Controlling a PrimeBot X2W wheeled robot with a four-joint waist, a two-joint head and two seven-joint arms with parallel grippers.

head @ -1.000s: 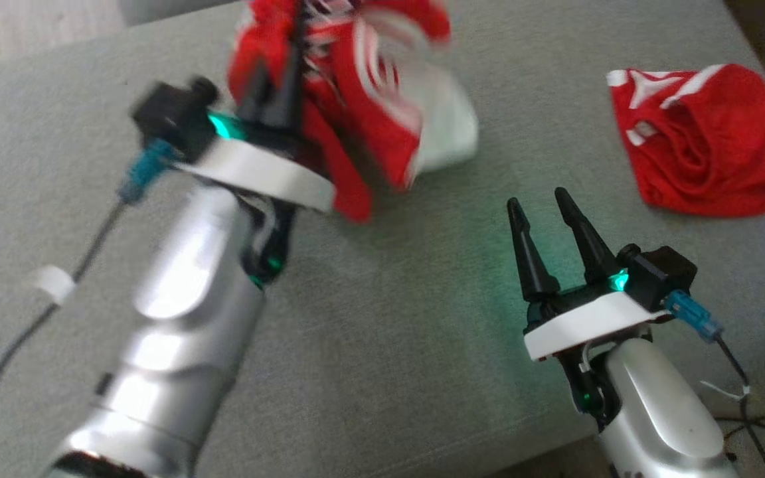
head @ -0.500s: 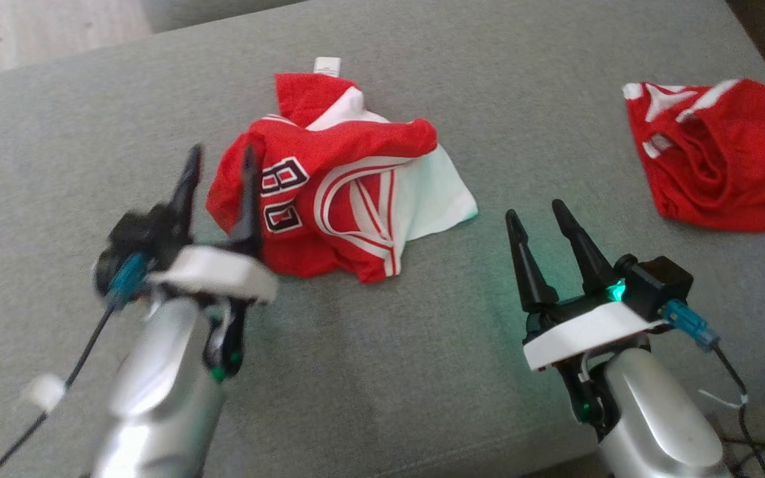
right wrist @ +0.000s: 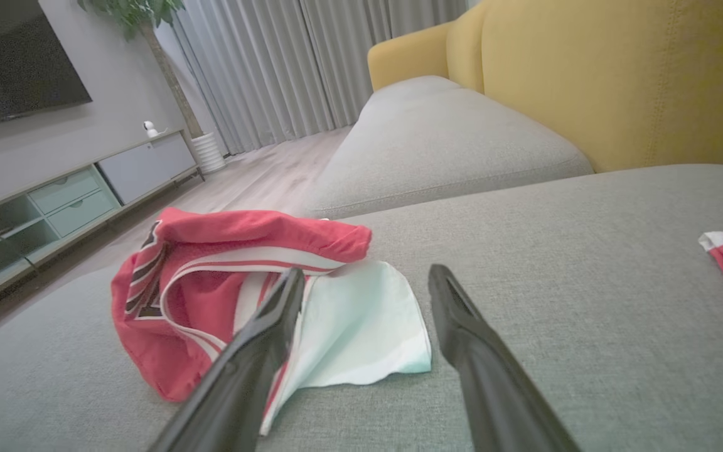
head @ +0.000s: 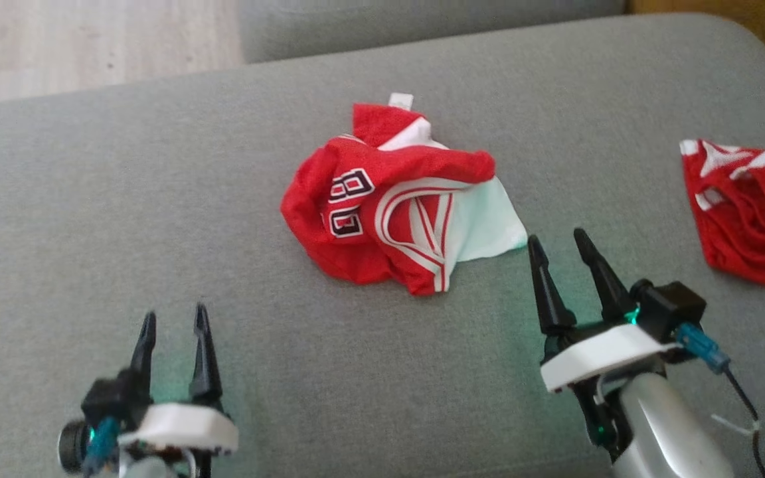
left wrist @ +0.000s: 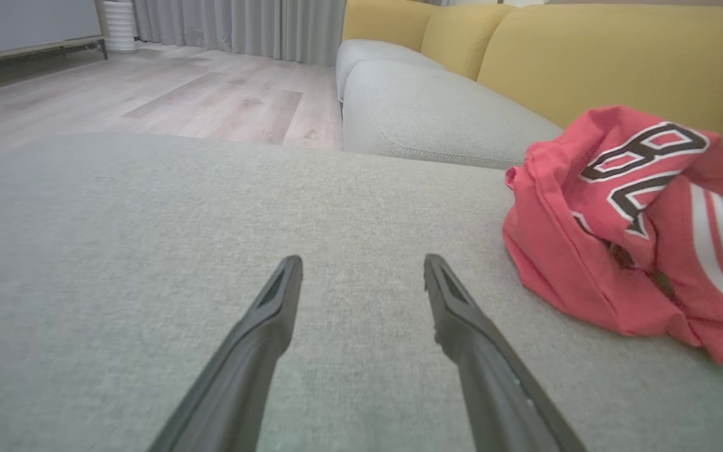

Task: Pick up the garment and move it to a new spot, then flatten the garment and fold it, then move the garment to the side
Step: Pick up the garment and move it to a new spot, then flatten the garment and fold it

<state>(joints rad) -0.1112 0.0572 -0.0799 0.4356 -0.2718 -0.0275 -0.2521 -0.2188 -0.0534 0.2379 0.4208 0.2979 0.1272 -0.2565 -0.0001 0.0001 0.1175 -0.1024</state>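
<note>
The crumpled red jersey [head: 389,219] lies mid-cushion on the grey sofa [head: 90,199]. The left gripper [head: 175,317] sits at its eight o'clock and the right gripper [head: 557,239] at four. Both have their fingers spread and hold nothing.

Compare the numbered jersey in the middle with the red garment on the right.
The numbered jersey shows black digits and a pale panel; the red garment shows neither. The numbered jersey lies central; the red garment sits far right, cropped. Both are red, white-striped, crumpled.
</note>
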